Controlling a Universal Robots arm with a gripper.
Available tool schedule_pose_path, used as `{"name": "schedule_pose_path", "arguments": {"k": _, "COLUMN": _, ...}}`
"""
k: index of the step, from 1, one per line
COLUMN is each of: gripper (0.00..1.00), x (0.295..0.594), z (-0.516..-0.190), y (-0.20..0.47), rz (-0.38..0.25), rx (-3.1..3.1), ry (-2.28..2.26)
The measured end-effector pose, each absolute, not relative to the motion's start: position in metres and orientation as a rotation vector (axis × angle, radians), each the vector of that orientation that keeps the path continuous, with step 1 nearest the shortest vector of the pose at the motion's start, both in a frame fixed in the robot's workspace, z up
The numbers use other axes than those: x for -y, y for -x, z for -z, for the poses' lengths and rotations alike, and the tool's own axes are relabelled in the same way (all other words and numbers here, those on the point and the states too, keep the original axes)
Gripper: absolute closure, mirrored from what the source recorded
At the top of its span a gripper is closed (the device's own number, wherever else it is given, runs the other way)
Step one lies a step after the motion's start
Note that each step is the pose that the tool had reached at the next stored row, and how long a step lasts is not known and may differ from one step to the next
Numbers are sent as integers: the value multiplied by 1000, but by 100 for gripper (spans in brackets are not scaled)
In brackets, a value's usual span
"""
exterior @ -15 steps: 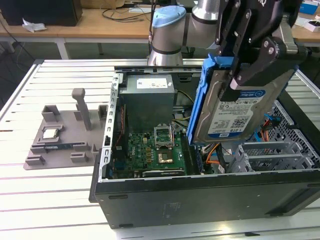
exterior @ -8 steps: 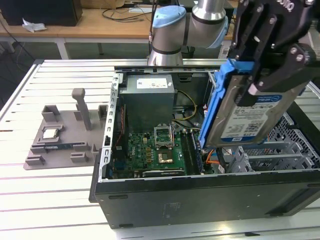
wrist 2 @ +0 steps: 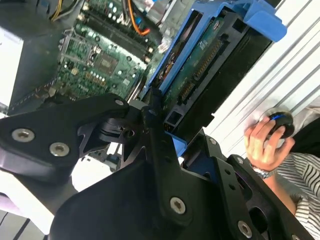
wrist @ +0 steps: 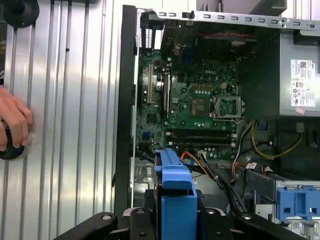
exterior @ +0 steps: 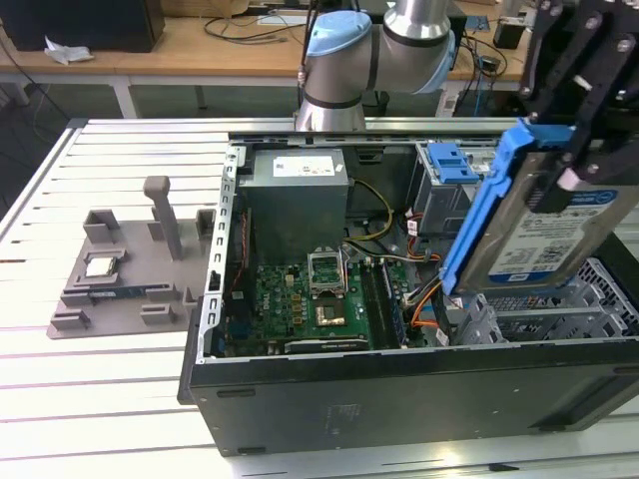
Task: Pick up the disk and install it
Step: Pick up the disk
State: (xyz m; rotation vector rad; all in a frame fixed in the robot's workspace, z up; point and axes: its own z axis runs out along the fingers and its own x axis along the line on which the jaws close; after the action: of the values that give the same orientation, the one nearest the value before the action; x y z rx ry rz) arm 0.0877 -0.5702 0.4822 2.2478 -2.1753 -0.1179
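**A:** Where's the disk?

**B:** The disk (exterior: 544, 235) is off the table and held by the gripper (exterior: 571, 165). It is steeply tilted, with its label side facing the exterior view. The blue carrier rail (exterior: 487, 200) runs along its edge on the exterior view's left. It hangs over the end of the open computer case (exterior: 399, 399) at the exterior view's right.

**A:** And the jaws?

**B:** They are drawn in narrow and clamped on the disk, one against each flat face. In the second wrist view the disk (wrist 2: 200, 65) shows its green board side, running out from the black linkages of the gripper (wrist 2: 172, 137). In the first wrist view it stands edge-on (wrist: 174, 197).

**A:** How low is it?

**B:** The lower corner sits near the orange cables (exterior: 424, 299) and the grey drive cage (exterior: 484, 324). I cannot tell if it touches either.

**A:** What's inside the case?

**B:** There is a green motherboard (exterior: 300, 304) on the floor of the case and a grey power supply (exterior: 300, 200) behind it. A second blue carrier (exterior: 449, 165) sits in a bay just beside the held disk.

**A:** And outside it?

**B:** On the slatted metal table (exterior: 100, 379), well apart on the exterior view's left, is a grey fixture (exterior: 130, 289) with a small square chip (exterior: 100, 265) resting in it. A person's hand (wrist 2: 262, 142) rests on a dark rounded object (wrist 2: 280, 122) on the table beside the case, with a striped sleeve (wrist 2: 300, 175) behind it.
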Motion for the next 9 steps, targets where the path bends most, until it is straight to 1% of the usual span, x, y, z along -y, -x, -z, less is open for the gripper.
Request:
{"name": "schedule_pose_path", "arguments": {"k": 6, "gripper": 63, "x": 568, "z": -477, "y": -106, "rz": 118, "rx": 2203, "ry": -2222}}
{"name": "schedule_pose_path", "arguments": {"k": 9, "gripper": 63, "x": 560, "z": -473, "y": -124, "rz": 116, "rx": 2201, "ry": -2219}}
